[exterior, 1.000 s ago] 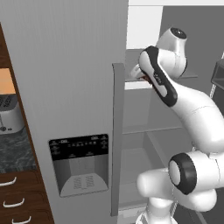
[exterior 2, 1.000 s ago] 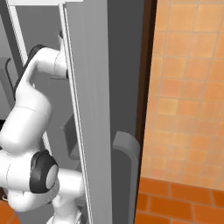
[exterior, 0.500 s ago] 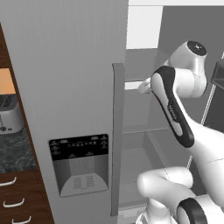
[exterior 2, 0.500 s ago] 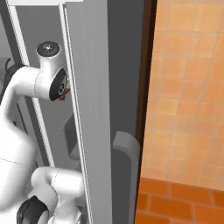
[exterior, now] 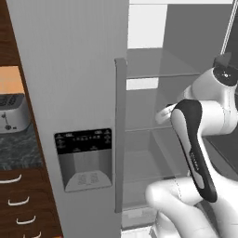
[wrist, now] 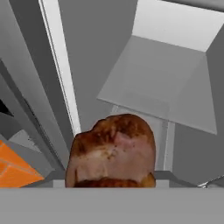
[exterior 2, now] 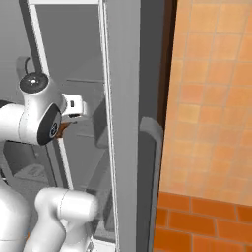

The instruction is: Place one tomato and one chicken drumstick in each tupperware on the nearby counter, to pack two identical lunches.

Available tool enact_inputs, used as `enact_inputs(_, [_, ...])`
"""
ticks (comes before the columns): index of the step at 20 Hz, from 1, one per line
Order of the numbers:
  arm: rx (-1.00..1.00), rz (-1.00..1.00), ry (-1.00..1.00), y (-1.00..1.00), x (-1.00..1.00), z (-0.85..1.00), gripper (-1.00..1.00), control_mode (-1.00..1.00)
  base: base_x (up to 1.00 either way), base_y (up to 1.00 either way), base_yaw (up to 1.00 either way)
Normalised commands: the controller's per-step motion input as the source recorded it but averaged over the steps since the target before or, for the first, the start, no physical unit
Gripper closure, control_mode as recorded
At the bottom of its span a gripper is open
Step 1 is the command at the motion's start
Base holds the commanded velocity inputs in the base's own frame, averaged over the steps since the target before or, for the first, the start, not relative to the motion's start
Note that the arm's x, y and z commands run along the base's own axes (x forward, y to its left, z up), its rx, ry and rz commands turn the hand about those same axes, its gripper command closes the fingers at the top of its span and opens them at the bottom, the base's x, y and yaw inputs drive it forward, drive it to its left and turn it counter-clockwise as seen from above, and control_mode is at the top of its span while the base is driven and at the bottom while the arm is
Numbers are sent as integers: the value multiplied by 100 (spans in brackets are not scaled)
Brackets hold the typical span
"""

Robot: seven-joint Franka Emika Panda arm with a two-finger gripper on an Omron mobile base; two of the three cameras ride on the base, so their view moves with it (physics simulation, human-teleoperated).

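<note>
step in hand, as judged: carrying a chicken drumstick (wrist: 111, 151) out of the open fridge (exterior: 83, 69), bound for a tupperware on the counter (exterior: 16, 151). gripper (wrist: 111, 183) was closed around the drumstick, which sat right at the camera, its browned bulk hiding the finger tips. in the right base view a sliver of brown showed at the hand, inside the fridge cavity.

next move likely called for backing the arm clear of the door edge, then turning toward the counter on the left; the tupperware's place could not be told.

materials: drumstick lumpy, roasted brown skin with paler pink patch, matte. fridge smooth flat grey, glassy shelves (exterior: 162, 74), dark dispenser panel (exterior: 83, 142). counter black, grey-marbled, toaster (exterior: 11, 111) on it. orange tiled wall (exterior 2: 211, 98).
</note>
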Motion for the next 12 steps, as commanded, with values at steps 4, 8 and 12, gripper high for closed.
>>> enact_inputs(4, [0, 0, 0, 0, 0, 0, 100, 100, -100, 82, 5])
enact_inputs(8, [0, 0, 0, 0, 0, 0, 100, 100, -80, 100, 14])
enact_inputs(12, [0, 0, 0, 0, 0, 0, 100, 100, -14, 100, 17])
